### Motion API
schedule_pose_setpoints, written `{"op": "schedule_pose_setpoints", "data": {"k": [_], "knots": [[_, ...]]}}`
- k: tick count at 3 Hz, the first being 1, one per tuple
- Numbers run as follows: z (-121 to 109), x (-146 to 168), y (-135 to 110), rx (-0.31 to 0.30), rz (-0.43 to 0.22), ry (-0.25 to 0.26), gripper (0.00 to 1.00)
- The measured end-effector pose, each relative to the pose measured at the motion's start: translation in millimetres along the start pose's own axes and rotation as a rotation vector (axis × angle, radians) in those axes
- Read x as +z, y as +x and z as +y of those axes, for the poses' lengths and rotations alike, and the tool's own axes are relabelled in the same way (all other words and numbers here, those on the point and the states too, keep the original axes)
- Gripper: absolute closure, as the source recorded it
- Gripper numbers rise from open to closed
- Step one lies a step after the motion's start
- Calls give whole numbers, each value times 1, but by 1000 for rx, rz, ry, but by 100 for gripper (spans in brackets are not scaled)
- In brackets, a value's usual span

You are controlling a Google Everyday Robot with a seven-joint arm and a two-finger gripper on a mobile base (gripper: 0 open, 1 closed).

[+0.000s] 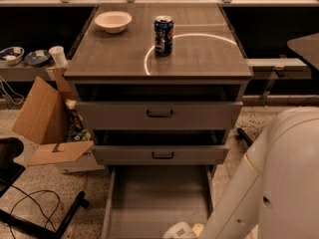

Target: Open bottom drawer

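Observation:
The grey cabinet (159, 59) has three drawers. The bottom drawer (158, 198) is pulled far out toward me, and its plain grey tray shows empty. Its front and handle are cut off by the lower edge of the view. The top drawer front (159, 114) and the middle drawer front (160, 155) each stand slightly out, with dark bar handles. My white arm (279, 183) fills the lower right. My gripper (182, 230) is a pale part at the bottom edge, over the near end of the bottom drawer.
A blue soda can (163, 35) and a white bowl (113, 21) stand on the cabinet top. An open cardboard box (50, 128) sits on the floor to the left. Black cables and a chair base (35, 213) lie at lower left. A shelf with bowls and a cup (30, 56) is at left.

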State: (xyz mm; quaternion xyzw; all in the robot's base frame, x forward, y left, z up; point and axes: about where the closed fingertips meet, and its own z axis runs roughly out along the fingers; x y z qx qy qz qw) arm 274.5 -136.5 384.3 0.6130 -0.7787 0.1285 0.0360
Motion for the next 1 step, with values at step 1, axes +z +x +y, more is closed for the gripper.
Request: {"op": "schedule_pose_setpoints", "data": {"k": [1], "knots": [[7, -7, -18, -36, -24, -4, 0]]}}
